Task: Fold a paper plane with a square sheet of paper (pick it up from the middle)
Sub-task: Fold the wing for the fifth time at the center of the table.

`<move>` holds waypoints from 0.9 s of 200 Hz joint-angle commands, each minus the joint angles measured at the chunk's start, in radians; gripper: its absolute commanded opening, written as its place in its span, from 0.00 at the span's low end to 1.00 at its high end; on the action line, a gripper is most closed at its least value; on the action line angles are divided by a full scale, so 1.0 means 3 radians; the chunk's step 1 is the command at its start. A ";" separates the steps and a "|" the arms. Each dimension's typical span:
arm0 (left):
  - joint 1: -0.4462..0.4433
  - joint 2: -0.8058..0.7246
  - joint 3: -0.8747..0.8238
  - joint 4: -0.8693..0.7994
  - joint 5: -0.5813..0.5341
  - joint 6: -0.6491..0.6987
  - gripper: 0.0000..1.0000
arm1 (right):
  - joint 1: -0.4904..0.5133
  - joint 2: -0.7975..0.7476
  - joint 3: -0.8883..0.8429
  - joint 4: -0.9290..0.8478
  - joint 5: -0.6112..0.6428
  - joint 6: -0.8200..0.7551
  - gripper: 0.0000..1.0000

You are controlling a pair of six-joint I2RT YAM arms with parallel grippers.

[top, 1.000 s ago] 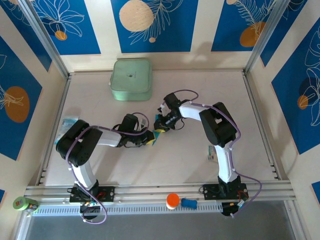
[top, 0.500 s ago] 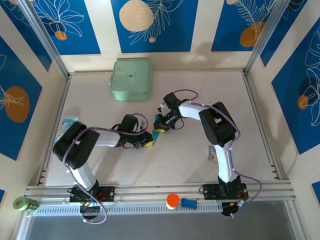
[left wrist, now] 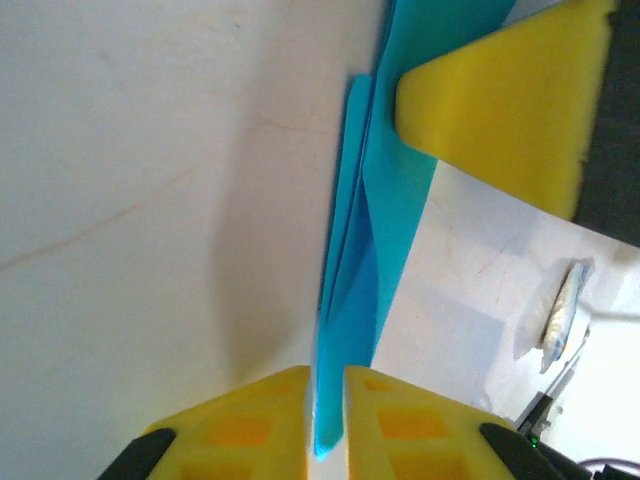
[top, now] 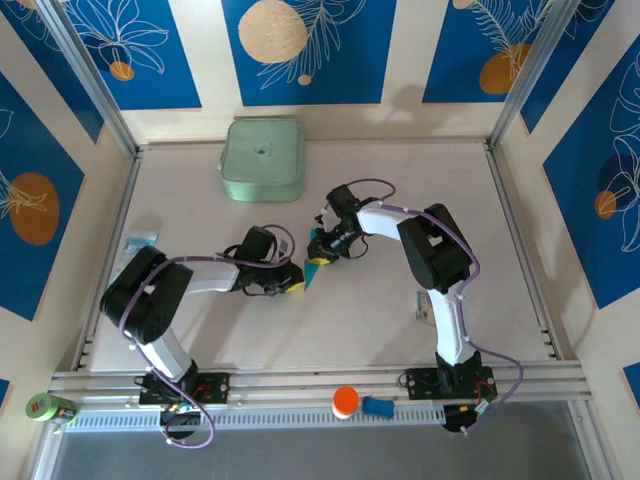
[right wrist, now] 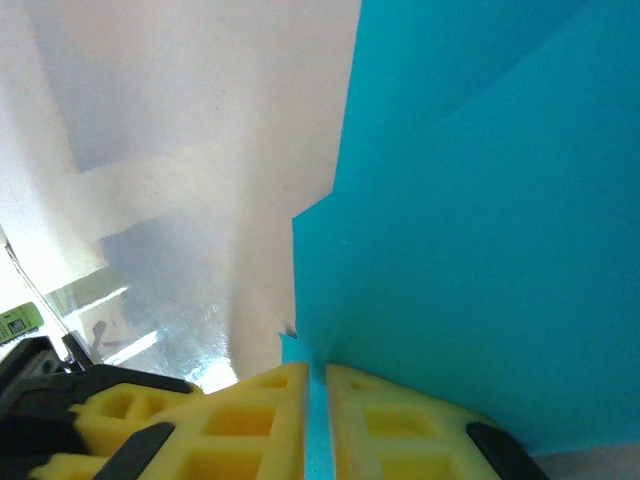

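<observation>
The square sheet of paper is folded into a narrow, layered cyan-blue dart, the paper plane (top: 311, 268), held at the table's middle by my right gripper. My left gripper (top: 292, 281) comes in from the left and is slightly open at the plane's pointed end (left wrist: 340, 300), whose tip sits between the yellow pads (left wrist: 250, 430). My right gripper (top: 322, 250) comes in from the upper right, shut on the wider end (right wrist: 480, 200); an edge of the paper runs down between its pads (right wrist: 400, 425). The left wrist view also catches a yellow finger (left wrist: 500, 100) of the right gripper against the paper.
A pale green rounded box (top: 262, 160) stands at the back of the table. Small printed packets lie at the left edge (top: 140, 243) and by the right arm (top: 423, 305). An orange-capped item (top: 345, 401) and a green roll (top: 48, 407) rest on the front rail.
The left arm's elbow has swung down and to the left, uncovering more of the left packet. The left gripper has moved slightly left; the right gripper and the paper have stayed in place.
</observation>
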 commanded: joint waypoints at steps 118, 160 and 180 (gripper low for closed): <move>-0.0238 0.0207 0.0415 0.0129 0.0018 0.0068 0.09 | -0.0005 0.0231 -0.0030 -0.0223 0.0250 0.0077 0.15; -0.0261 0.0283 0.0441 0.0040 0.0013 0.0118 0.09 | -0.0005 0.0245 -0.0020 -0.0237 0.0255 0.0082 0.15; -0.0266 0.0300 0.0436 -0.0035 -0.0021 0.0156 0.09 | -0.0005 0.0255 -0.0014 -0.0253 0.0260 0.0083 0.14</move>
